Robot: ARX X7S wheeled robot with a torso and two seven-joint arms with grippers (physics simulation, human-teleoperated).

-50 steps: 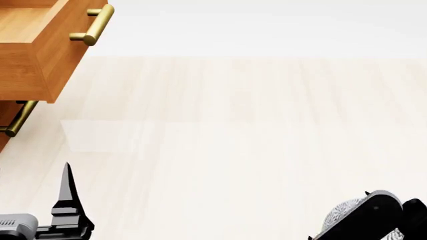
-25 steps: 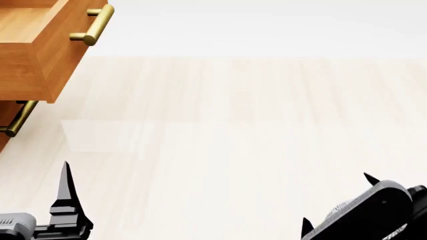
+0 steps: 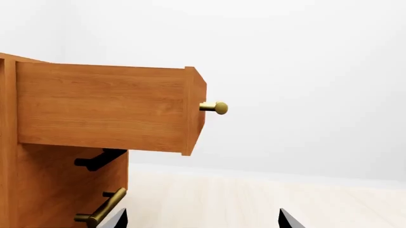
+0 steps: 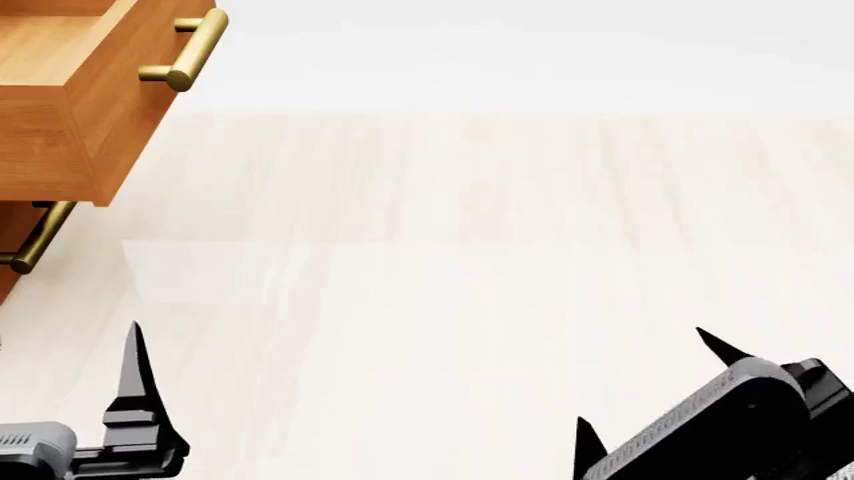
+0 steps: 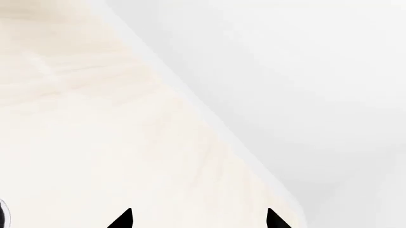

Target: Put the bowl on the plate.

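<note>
Your right hand [image 4: 641,390] and left hand [image 3: 201,219] are both spread and empty above pale floor [image 4: 467,250]; the drawer [image 4: 80,90] stands pulled out at far left.

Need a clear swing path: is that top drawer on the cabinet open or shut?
Open. The top drawer juts well out from the cabinet; the head view shows its hollow inside, brass handle forward.
</note>
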